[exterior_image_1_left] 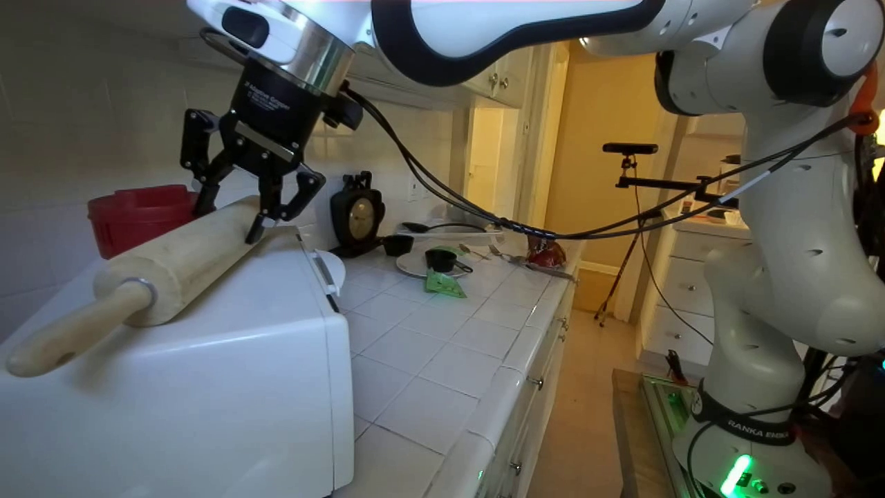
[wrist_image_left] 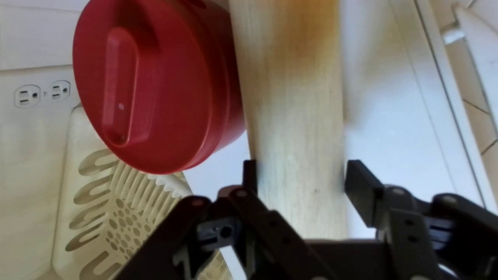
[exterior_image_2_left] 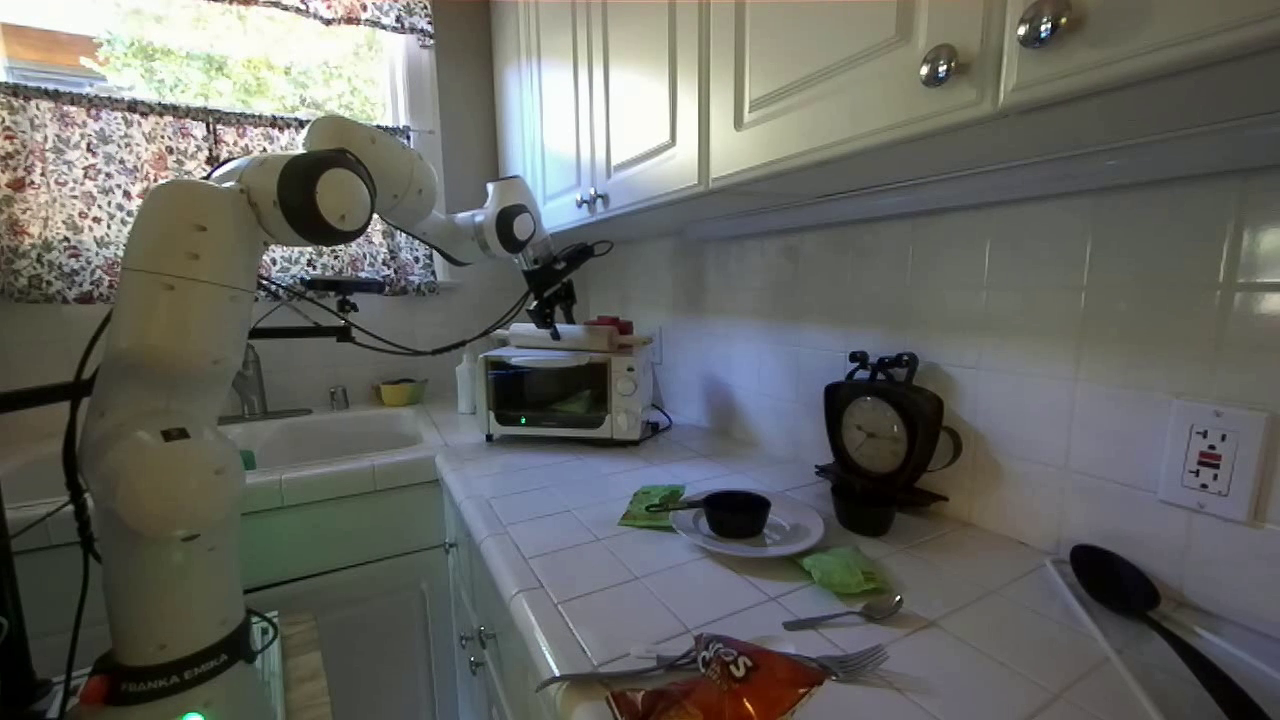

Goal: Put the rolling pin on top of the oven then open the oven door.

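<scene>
The rolling pin [wrist_image_left: 293, 116] was smooth, matt wood; at its nine o'clock in the wrist view, the container [wrist_image_left: 167, 85] looked like satin plastic. The oven [exterior_image_1_left: 228, 394] looked smooth and glossy; the table [exterior_image_1_left: 425, 373] was shiny tile.

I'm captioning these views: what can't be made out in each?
Wrist view: ends of the rolling pin, one past the top edge, one behind the claw.
An exterior view: oven, cut off at left and bottom.
An exterior view: anything behind the oven door, hidden by dark glass.
</scene>
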